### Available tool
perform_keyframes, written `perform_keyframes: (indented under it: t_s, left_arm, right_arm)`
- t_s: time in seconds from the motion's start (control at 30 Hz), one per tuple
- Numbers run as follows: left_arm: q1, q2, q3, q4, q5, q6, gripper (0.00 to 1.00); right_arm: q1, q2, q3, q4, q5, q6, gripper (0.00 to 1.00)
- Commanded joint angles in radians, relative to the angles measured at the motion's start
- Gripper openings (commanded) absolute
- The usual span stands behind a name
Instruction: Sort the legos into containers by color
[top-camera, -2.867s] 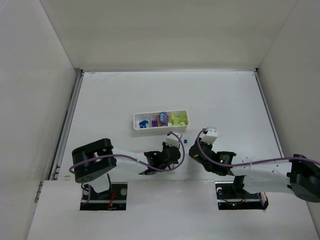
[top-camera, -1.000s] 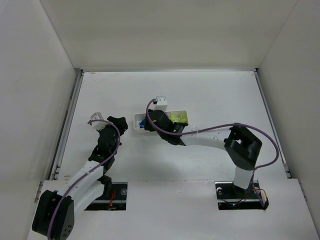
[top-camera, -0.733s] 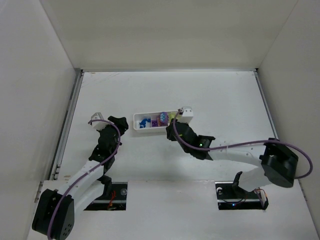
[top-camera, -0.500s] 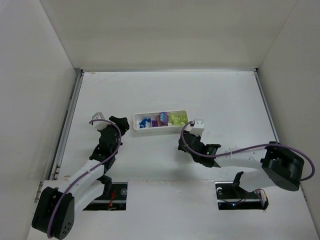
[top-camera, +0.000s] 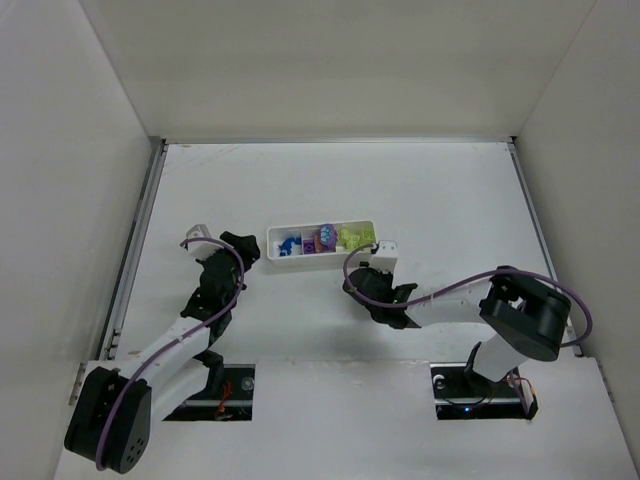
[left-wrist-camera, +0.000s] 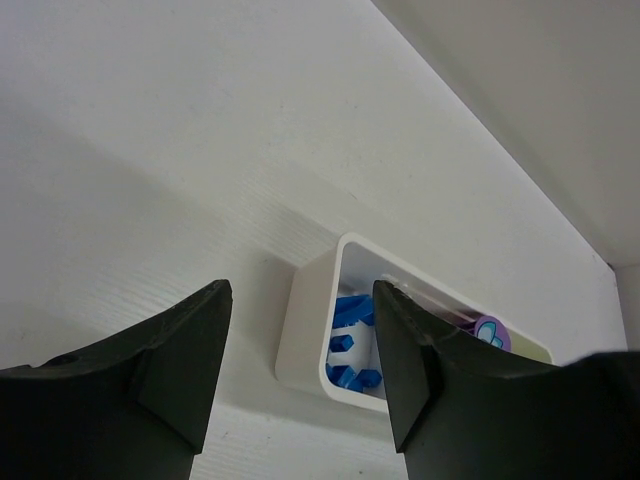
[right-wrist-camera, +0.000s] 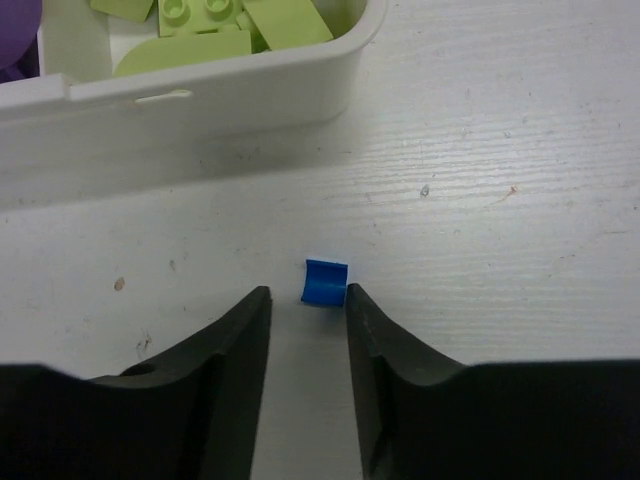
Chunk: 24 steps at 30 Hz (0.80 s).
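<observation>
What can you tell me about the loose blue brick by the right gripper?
The blue brick is a tiny, glossy plastic piece, roughly square. It lies alone on the white table, outside the tray and apart from its wall. It sits just beyond the tips of the open right gripper, close to one fingertip; whether they touch is unclear.

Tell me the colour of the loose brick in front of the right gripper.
Blue; the brick shows best in the right wrist view.

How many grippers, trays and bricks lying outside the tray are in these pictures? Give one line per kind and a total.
grippers: 2, the left gripper and the right gripper
tray: 1
bricks outside the tray: 1, a blue brick
total: 4
</observation>
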Motion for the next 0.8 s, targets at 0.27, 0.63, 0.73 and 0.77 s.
perform_keyframes:
  t_s: [0.27, 0.63, 0.73, 0.77]
  left_arm:
    - [0.014, 0.001, -0.012, 0.07, 0.013, -0.01, 0.56]
    - [0.012, 0.0, -0.018, 0.074, -0.005, -0.014, 0.57]
    - [0.023, -0.023, -0.026, 0.071, 0.0, -0.018, 0.59]
    - [0.023, -0.035, -0.032, 0.074, -0.005, -0.016, 0.59]
  right_arm:
    - [0.004, 0.012, 0.006, -0.002, 0.012, 0.029, 0.2]
    - [0.139, -0.063, 0.228, 0.029, -0.078, -0.08, 0.19]
    - [0.135, 0.024, 0.336, 0.098, -0.133, -0.157, 0.19]
    - [0.129, 0.053, 0.368, 0.112, -0.143, -0.172, 0.19]
